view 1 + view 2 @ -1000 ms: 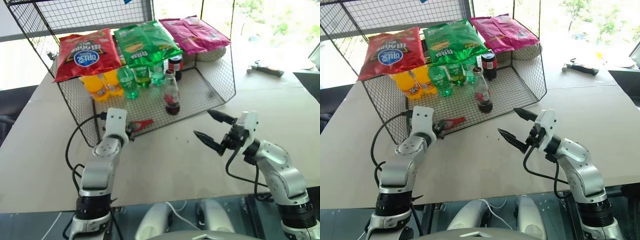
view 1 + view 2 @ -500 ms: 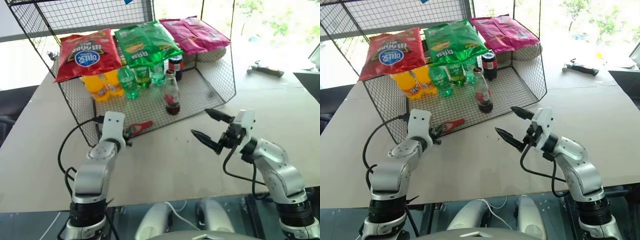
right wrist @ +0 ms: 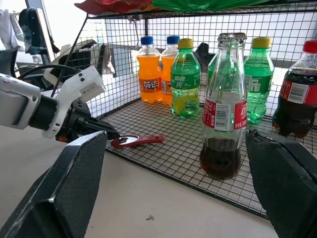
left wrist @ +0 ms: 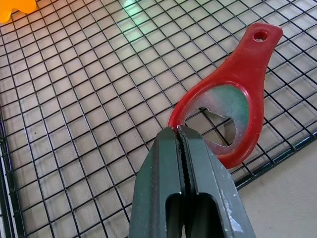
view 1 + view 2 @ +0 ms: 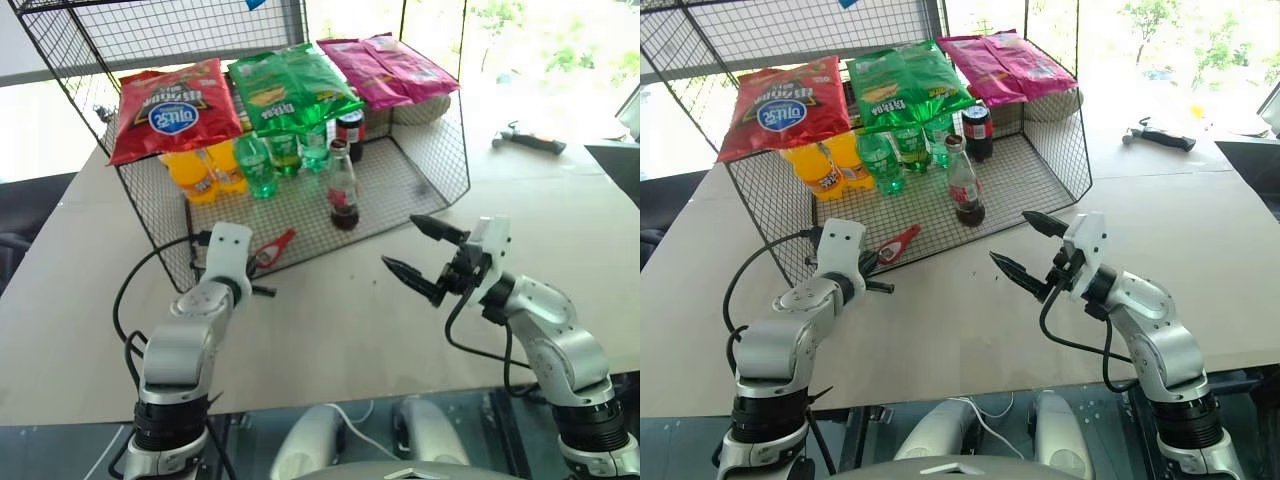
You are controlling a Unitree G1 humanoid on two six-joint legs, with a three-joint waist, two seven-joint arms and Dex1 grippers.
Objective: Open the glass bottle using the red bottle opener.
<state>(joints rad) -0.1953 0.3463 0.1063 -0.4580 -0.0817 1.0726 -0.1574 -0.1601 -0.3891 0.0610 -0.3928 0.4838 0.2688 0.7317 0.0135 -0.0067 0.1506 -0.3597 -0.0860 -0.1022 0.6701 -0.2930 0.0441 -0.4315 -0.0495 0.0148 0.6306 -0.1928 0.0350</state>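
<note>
**Opener on the rack, bottle waiting**

Pickup is the step in hand: my left gripper [image 4: 181, 130] is shut at the ring rim of the red bottle opener [image 4: 233, 89], flat glossy plastic on the wire rack floor [image 4: 74, 124]. The glass bottle [image 5: 963, 183], smooth, narrow-necked and capped, stands farther right. My right gripper [image 5: 1028, 245] gapes, empty. Next: open my left gripper to grasp the opener.

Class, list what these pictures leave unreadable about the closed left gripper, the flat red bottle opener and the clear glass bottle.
- Grip: in the left wrist view the left gripper is shut at the ring rim of the flat red bottle opener; the fingers hide whether the rim is pinched.
- Cap: in the head views the top of the clear glass bottle is too small to judge.
- Bottle base: in the right wrist view, the wide-open right gripper partly frames it.
</note>
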